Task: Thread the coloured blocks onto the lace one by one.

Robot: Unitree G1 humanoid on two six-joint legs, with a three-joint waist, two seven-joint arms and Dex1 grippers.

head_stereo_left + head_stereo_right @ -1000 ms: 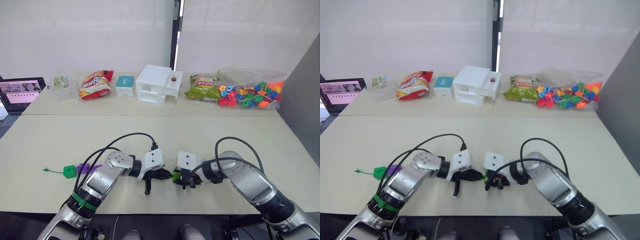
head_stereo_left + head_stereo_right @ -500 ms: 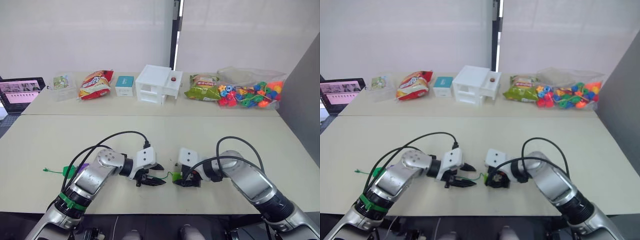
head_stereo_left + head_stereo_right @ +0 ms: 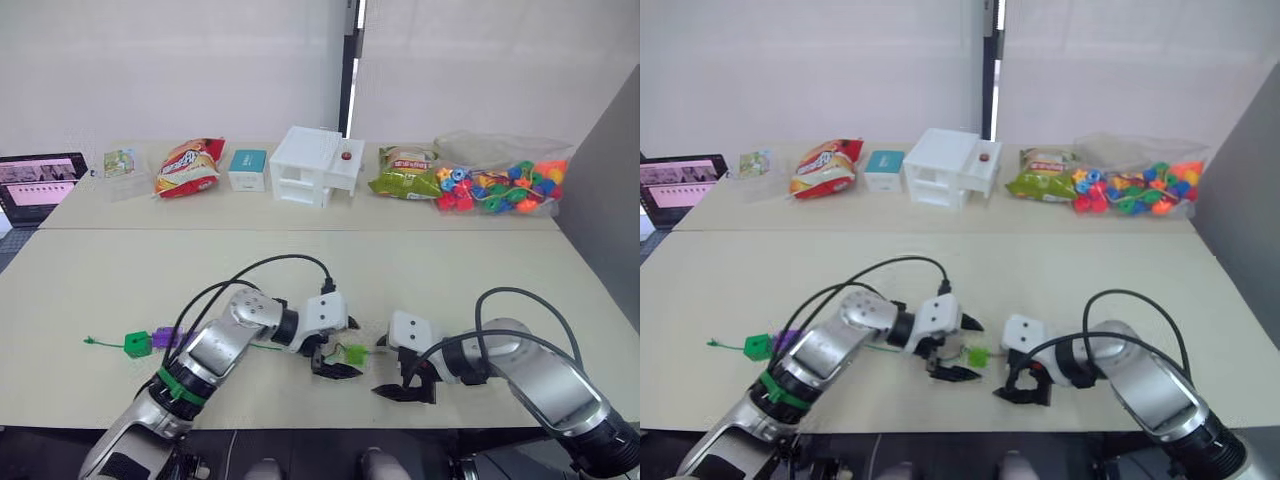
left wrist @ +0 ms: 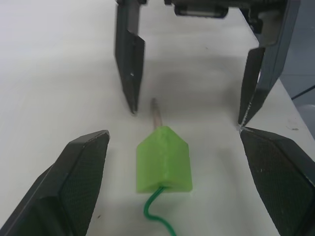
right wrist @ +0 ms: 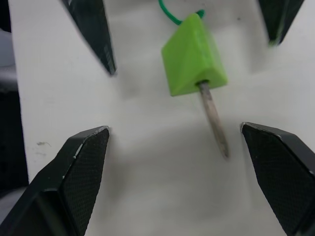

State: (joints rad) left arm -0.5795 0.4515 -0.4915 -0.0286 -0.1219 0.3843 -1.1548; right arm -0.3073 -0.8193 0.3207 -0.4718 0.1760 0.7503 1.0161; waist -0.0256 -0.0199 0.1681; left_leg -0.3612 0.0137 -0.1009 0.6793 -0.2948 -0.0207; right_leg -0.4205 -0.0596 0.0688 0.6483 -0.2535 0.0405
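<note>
A pale table [image 3: 120, 290] is standing before white curtains, with snack bags, a white shelf unit [image 3: 316, 167] and a clear bag of spare blocks [image 3: 500, 188] lining its far edge from 10 to 2 o'clock.

The lace [image 4: 156, 206] is lying on the table, running from its knotted end at 9 o'clock toward centre. At least 3 blocks, a green one [image 3: 136, 343] and 2 purple ones [image 3: 168, 338], are sitting near that knotted end. A lime block [image 4: 163, 160] is resting at 6 o'clock, between the 2 grippers, with the pale tip [image 5: 214, 119] projecting out of its far side.

The left gripper [image 3: 335, 348] is hovering around the lime block with fingers spread, touching nothing. The right gripper [image 3: 402, 383] is hanging just beside the tip at 5 o'clock, fingers also spread and holding nothing.

Progress estimate: at least 4 blocks appear to be on the lace. The lime block is not yet slid along to join the others. Many blocks are remaining in the bag, so most of the task is left.
</note>
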